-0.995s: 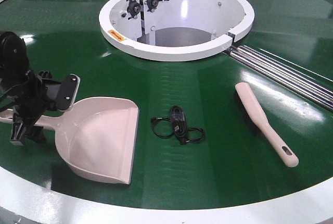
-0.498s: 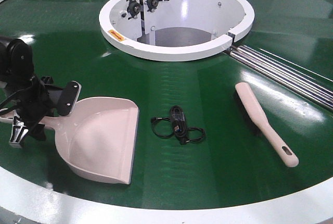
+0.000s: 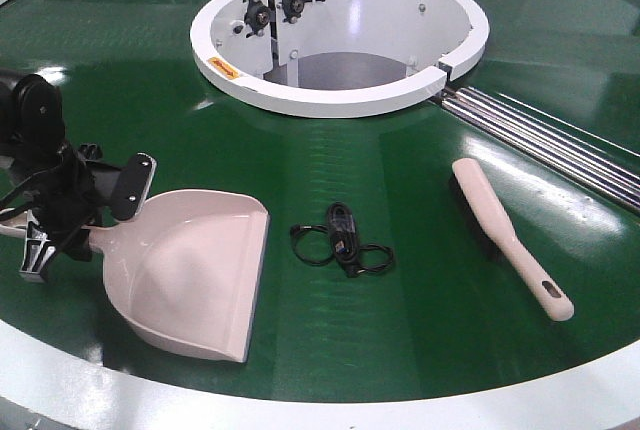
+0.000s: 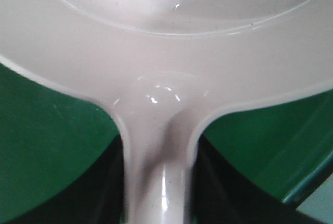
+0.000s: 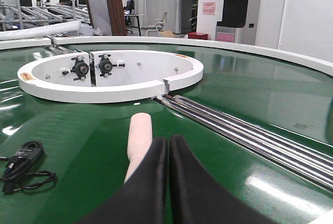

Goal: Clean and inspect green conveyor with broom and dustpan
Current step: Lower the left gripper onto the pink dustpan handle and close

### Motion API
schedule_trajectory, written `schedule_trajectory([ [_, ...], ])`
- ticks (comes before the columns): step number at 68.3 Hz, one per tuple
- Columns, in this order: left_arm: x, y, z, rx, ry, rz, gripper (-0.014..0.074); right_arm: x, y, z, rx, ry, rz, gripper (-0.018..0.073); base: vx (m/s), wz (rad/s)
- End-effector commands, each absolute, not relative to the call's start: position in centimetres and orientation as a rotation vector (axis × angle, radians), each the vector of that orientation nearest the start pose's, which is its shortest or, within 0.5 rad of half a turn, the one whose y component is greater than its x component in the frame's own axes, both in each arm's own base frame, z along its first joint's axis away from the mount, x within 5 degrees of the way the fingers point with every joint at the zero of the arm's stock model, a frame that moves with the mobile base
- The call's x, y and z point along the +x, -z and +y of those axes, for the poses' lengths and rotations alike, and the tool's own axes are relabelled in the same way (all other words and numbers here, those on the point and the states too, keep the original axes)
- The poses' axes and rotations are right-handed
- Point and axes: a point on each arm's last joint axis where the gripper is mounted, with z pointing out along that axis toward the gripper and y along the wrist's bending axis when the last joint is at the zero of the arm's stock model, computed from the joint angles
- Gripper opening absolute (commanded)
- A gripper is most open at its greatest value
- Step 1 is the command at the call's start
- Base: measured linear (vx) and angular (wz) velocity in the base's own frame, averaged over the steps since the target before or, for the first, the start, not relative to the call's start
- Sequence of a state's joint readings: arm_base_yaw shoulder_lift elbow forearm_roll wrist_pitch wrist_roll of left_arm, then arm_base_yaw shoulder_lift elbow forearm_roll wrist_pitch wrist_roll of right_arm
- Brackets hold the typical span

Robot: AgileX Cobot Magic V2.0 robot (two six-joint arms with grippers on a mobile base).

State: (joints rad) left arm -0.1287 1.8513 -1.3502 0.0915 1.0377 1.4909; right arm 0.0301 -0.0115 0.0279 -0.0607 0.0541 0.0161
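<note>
The pale pinkish dustpan lies at the near left of the green conveyor, its mouth toward the right. My left gripper is shut on its handle. In the left wrist view the handle runs between two dark fingers, with the pan's back wall filling the top. The broom lies flat at the right, handle end toward the near rim. My right gripper shows only in its wrist view, shut with nothing held, just right of and above the broom.
A tangled black cable lies between dustpan and broom, also seen as the cable in the right wrist view. The white central ring housing sits at the back. Metal rails run to the right. The white outer rim bounds the near edge.
My left gripper has shifted slightly right on the dustpan handle, and the pan has turned and slid a little toward the near rim. Broom and cable have not moved.
</note>
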Motion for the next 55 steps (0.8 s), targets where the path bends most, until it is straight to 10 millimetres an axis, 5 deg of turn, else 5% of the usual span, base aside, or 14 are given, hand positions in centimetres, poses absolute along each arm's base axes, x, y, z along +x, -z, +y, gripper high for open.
schedule_trajectory([
  [1,36.0,-23.5,-4.2,-2.347,0.261,-2.199,-0.0008,5.6,-20.5,0.1,-0.064,0.028,1.474,-0.0008,0.00,0.00],
  [37,36.9,-25.9,-5.7,-2.299,0.378,-2.281,-0.0008,5.6,-20.5,0.1,-0.064,0.028,1.474,-0.0008,0.00,0.00],
  [55,37.7,-25.1,-7.7,-2.246,0.422,-2.301,-0.0008,5.6,-20.5,0.1,-0.064,0.028,1.474,-0.0008,0.00,0.00],
])
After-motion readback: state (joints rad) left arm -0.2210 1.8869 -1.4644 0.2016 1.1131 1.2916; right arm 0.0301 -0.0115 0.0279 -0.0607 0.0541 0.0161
